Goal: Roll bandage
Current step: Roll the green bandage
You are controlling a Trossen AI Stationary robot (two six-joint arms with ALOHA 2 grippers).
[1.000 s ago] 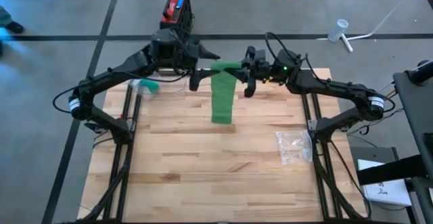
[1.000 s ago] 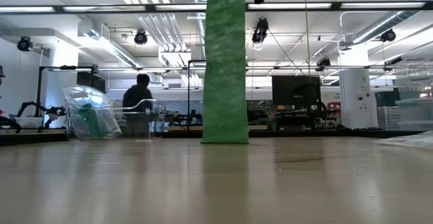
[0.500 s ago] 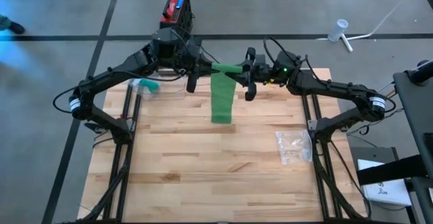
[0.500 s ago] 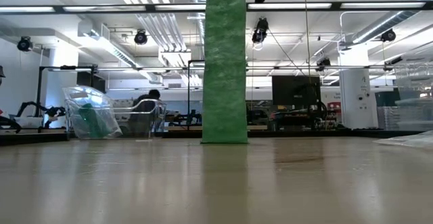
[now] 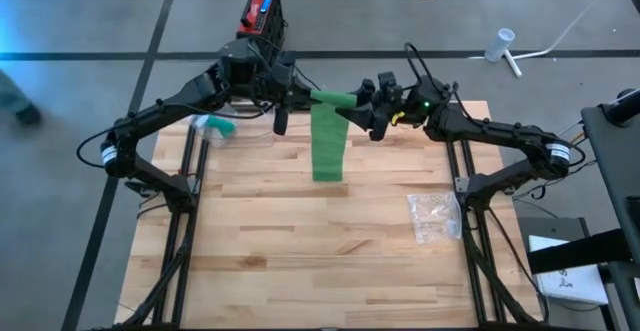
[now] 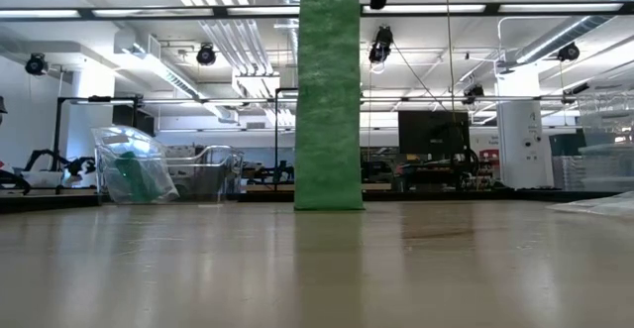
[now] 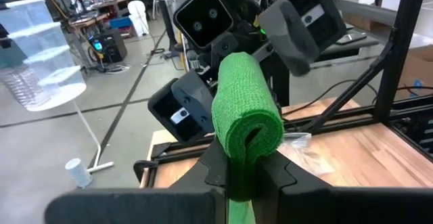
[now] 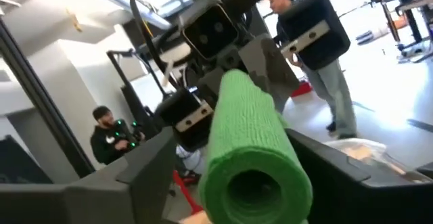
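A green bandage roll (image 5: 331, 98) hangs level in the air over the table's far middle. Its loose strip (image 6: 329, 90) drops straight down, and the strip's lower end (image 6: 329, 205) rests on the wooden table (image 5: 300, 251). My left gripper (image 7: 245, 168) comes from the table's left and is shut on the roll's left end. My right gripper (image 8: 243, 180) faces it from the right and is open. Its two fingers (image 8: 145, 176) stand on either side of the roll's right end (image 8: 252, 187), apart from it. My left gripper pinches the roll's left end (image 7: 246, 149) between its two fingers, at the underside where the strip leaves the roll. The fingers come level from the table's left, along the roll's axis. The roll is lifted clear and lies level, the strip hanging below it.
A clear plastic bag (image 5: 215, 128) with something green inside lies at the table's far left. A crumpled clear wrapper (image 5: 433, 216) lies at the right edge. A red and black box (image 5: 262, 11) stands on the floor beyond the table. People show in the room behind.
My left gripper has shut on the roll's left end. My right gripper has rolled at the wrist and opened, letting go of the right end. The roll and its hanging strip have stayed where they were.
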